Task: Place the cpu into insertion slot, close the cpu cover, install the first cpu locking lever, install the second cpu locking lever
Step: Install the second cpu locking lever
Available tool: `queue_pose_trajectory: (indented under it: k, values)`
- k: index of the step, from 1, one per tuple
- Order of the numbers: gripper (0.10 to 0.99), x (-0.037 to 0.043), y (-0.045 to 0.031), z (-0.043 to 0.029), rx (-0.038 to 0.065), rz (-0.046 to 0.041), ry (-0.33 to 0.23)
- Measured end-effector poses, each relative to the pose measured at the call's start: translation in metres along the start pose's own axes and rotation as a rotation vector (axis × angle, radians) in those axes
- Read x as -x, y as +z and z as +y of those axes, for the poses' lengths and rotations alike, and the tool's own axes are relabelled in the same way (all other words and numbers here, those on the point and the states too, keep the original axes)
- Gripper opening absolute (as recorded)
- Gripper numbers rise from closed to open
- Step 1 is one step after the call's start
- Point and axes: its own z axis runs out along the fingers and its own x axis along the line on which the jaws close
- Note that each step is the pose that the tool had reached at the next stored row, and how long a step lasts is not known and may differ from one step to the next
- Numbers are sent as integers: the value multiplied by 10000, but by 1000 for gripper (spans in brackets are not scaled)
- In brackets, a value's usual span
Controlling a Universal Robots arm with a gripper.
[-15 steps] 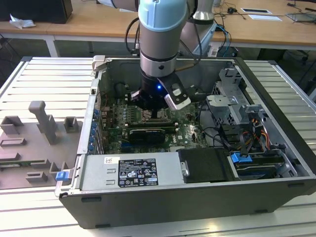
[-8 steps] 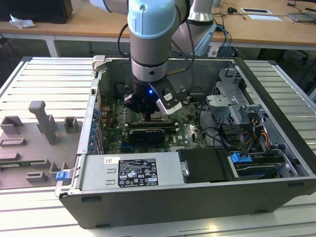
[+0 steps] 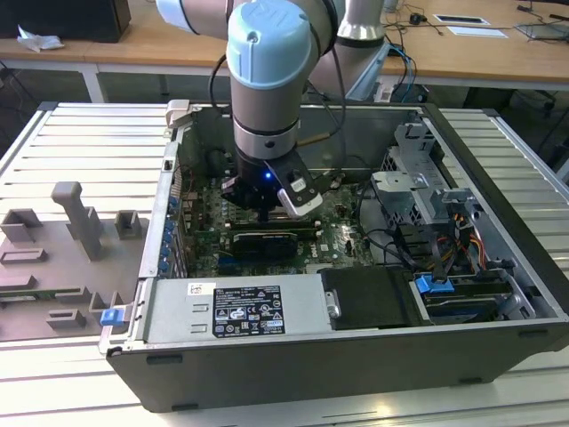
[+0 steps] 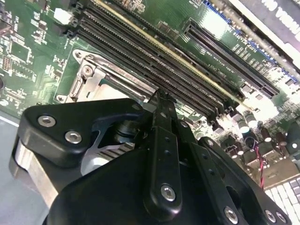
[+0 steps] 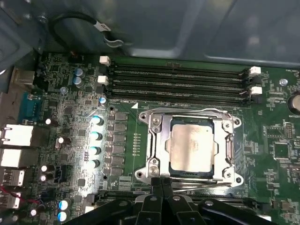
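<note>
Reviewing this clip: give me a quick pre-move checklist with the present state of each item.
1. Cpu seated in the socket: ok, it lies flat in the first wrist view.
2. Cpu cover closed over it: ok, the frame lies around the chip.
3. Locking levers latched: cannot tell.
4. Gripper at the socket: ok, its tips sit at the cover's edge.
5. Gripper empty: ok, jaws together with nothing between them.
6. Memory slots beside the socket unobstructed: ok.

Arm (image 3: 267, 53) points straight down, wrist vertical. Gripper (image 5: 161, 180) hangs low, fingers (image 4: 161, 117) pressed together, tips meeting at one narrow point in both wrist views.
</note>
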Motion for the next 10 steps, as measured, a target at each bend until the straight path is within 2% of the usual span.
queue_pose_trajectory:
  k: [1, 2, 5, 7, 10]
  values:
    - [106, -5, 0, -16, 89, -7, 2]
    - [106, -20, -4, -48, 263, -17, 5]
    - [106, -57, -15, -100, 537, -34, 12]
    - [106, -82, -20, -128, 673, -42, 10]
    - [106, -117, -22, -148, 820, -50, 11]
